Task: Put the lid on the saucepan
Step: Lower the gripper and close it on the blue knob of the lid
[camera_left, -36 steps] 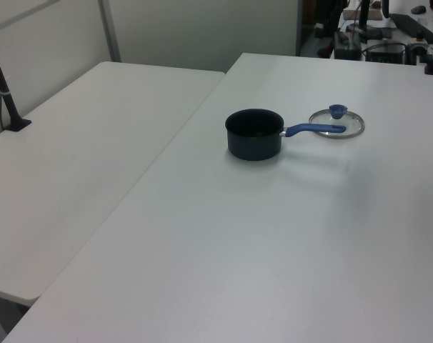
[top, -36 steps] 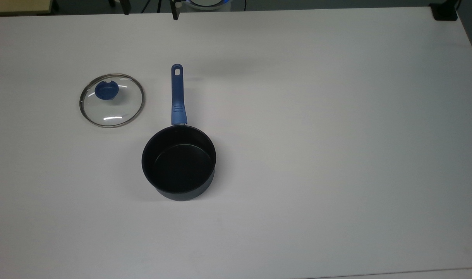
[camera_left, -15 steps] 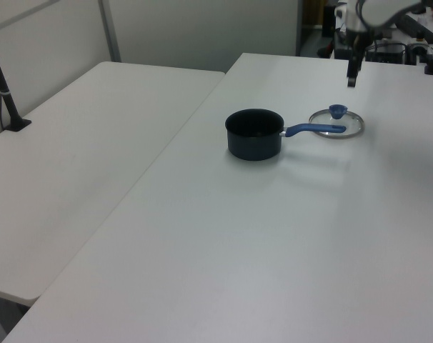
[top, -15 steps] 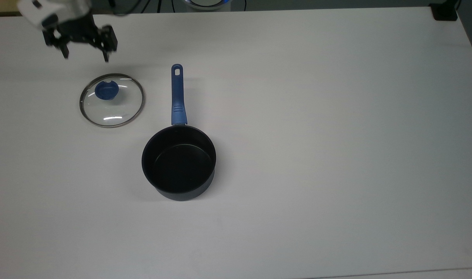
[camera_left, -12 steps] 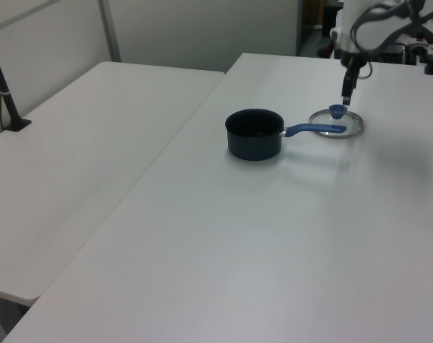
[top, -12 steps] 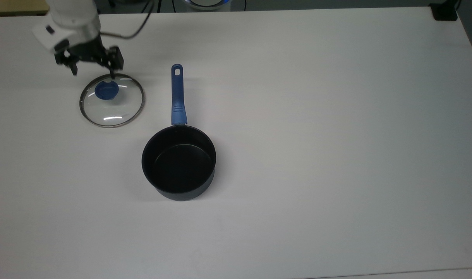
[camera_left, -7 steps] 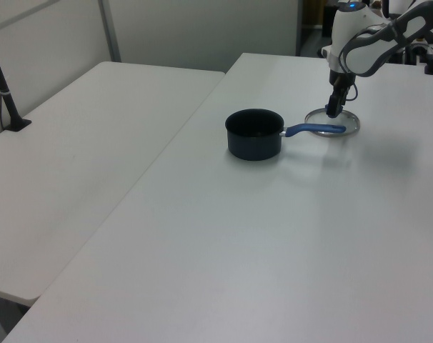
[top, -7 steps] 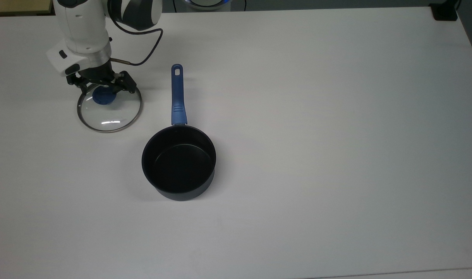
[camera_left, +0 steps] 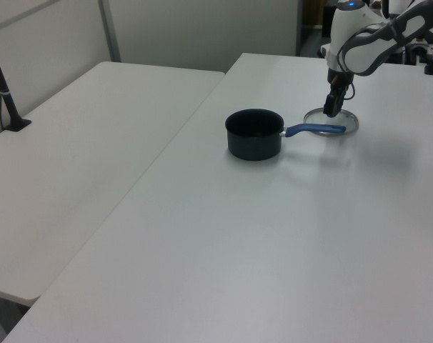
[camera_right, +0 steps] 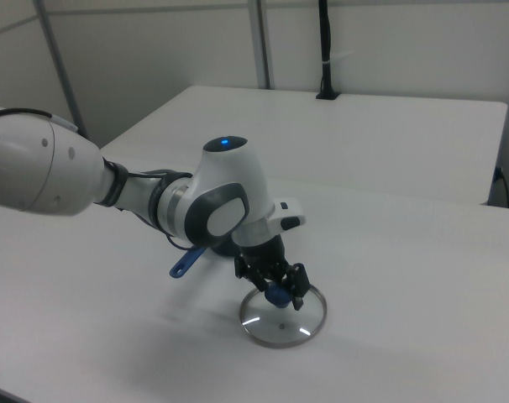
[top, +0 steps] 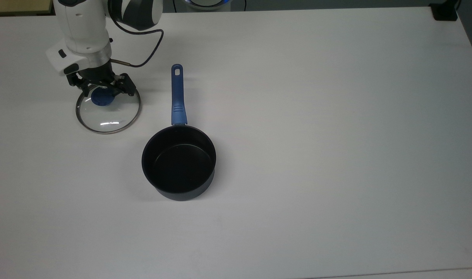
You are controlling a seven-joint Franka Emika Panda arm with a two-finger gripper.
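Observation:
The lid (top: 108, 116), clear glass with a metal rim and a blue knob, lies at the top view's left. My gripper (top: 102, 95) points down over it, fingers open on either side of the knob (top: 102, 99). The right view shows the gripper (camera_right: 277, 291) astride the knob, with the lid (camera_right: 285, 322) low over or on the table. The dark saucepan (top: 178, 162) stands open below and right of the lid in the top view, its blue handle (top: 177, 95) pointing up the picture. In the left view the gripper (camera_left: 331, 110) is behind the handle (camera_left: 314, 129).
The white table (top: 317, 135) stretches wide to the top view's right. A black clamp (top: 444, 12) sits at its far right corner. A second table (camera_left: 81, 150) with a black post (camera_left: 3, 86) adjoins on the left view's left. The arm's cable (top: 148, 50) loops near the handle.
The arm came in from the top view's upper left, dropped onto the lid and straddled its knob. The lid has shifted slightly toward the top view's lower left.

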